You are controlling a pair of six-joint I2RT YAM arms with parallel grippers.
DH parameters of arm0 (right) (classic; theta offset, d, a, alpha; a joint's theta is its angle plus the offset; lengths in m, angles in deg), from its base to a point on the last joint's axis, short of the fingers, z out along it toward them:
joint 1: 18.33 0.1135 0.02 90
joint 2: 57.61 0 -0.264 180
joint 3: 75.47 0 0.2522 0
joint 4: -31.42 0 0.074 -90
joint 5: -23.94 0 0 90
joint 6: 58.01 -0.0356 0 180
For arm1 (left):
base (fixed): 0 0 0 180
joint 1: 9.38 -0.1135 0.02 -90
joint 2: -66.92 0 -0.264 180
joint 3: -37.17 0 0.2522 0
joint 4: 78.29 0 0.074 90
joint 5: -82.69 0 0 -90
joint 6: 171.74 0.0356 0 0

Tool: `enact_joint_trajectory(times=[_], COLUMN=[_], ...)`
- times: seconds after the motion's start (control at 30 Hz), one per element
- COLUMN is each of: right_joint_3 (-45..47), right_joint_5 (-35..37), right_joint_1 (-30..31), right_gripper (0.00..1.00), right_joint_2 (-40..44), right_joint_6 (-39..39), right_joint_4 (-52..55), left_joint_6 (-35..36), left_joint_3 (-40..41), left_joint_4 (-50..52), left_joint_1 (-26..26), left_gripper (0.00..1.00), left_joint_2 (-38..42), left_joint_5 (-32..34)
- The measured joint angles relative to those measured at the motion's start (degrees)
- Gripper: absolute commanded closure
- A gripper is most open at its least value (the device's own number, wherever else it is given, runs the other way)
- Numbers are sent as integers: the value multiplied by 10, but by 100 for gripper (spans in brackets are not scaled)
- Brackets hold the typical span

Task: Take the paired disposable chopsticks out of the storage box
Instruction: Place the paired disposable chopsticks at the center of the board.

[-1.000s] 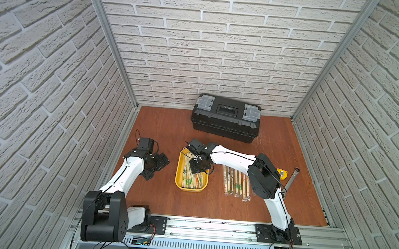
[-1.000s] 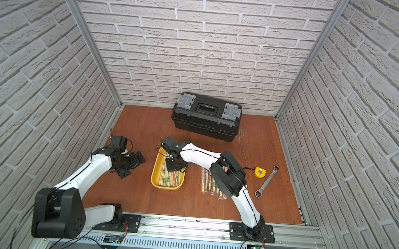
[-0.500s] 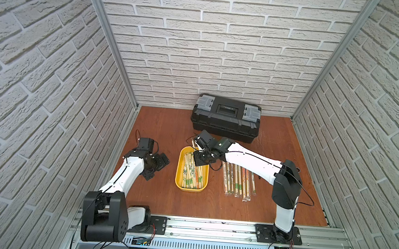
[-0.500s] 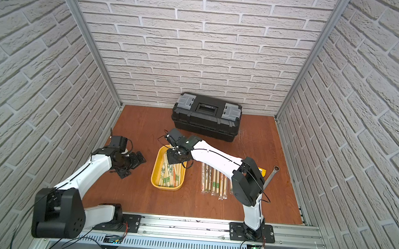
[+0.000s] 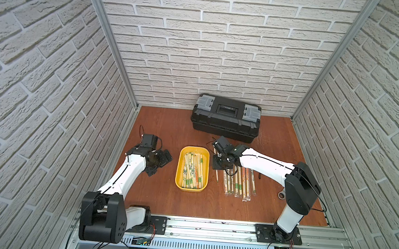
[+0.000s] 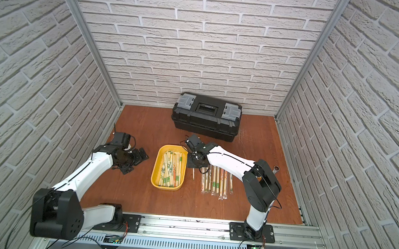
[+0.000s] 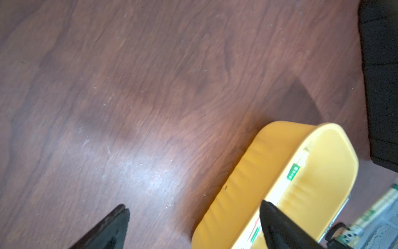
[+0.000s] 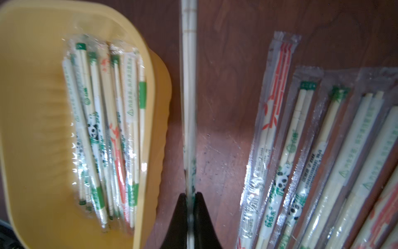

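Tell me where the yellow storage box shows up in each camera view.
In a top view: storage box mid-table, between the two arms.
In a top view: same place.
Left wrist: its wall by one fingertip of the left gripper.
Right wrist: box beside the chopstick pair clamped by the right gripper.
Shared landmark: row of sleeved chopsticks on the table beside it.

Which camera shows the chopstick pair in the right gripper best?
Right wrist: the pair runs long and close from the right gripper. Both top views show only a thin sliver; the left wrist view is unclear.
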Motion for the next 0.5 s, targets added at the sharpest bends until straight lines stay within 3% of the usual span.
enact_joint_trajectory(times=[0.5], right_joint_3=[47], right_joint_5=[14], right_joint_1=[-5], right_gripper=[94], right_joint_2=[-18], right_joint_6=[-23], right_joint_4=[-46], left_joint_6=[-7], left_joint_3=[-14], left_joint_4=[5], left_joint_1=[24], left_gripper=[2], left_joint_2=[-22], left_joint_5=[14])
